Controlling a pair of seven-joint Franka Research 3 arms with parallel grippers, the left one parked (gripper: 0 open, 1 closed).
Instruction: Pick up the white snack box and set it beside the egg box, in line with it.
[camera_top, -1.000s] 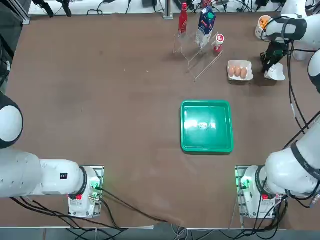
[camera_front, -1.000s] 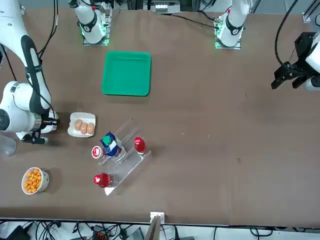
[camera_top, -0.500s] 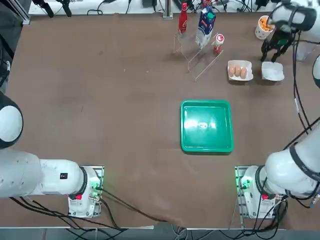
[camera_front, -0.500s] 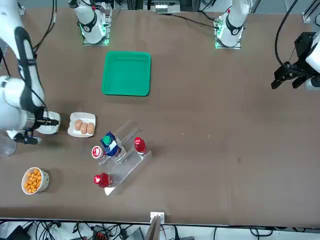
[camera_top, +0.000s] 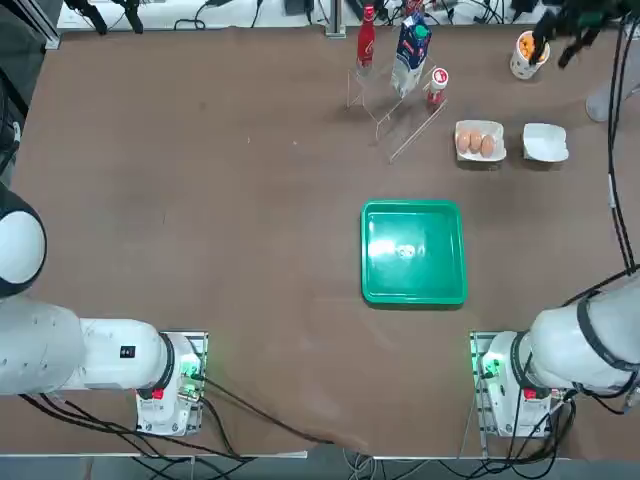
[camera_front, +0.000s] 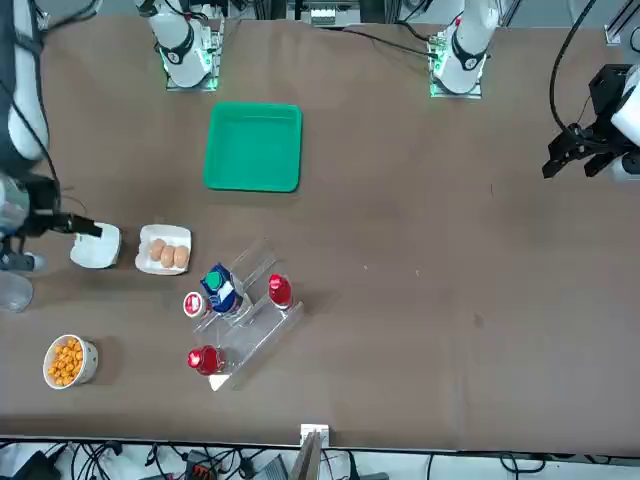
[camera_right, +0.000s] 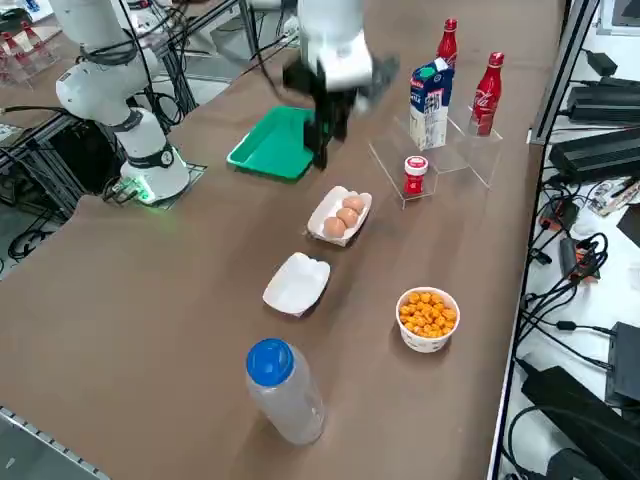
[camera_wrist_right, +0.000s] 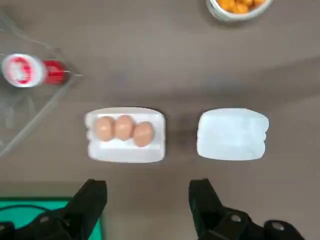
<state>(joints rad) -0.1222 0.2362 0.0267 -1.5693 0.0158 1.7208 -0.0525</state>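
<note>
White snack box (camera_wrist_right: 232, 134) lies beside egg box (camera_wrist_right: 125, 135); right fingers (camera_wrist_right: 150, 200) spread, empty.

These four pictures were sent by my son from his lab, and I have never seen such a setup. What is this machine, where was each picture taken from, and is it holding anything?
It is a pair of robot arms at a brown table; only the right one works. One picture looks down from overhead, one faces the robot from across the table, one looks from its right side, and one comes from a camera on the working wrist. On the table lie the white snack box beside the egg box, apart from it and in line with it, a green tray, a cup of orange snacks, a clear rack with bottles and a carton, and a blue-capped bottle. The right gripper hangs above both boxes, its fingers open, holding nothing.
</note>
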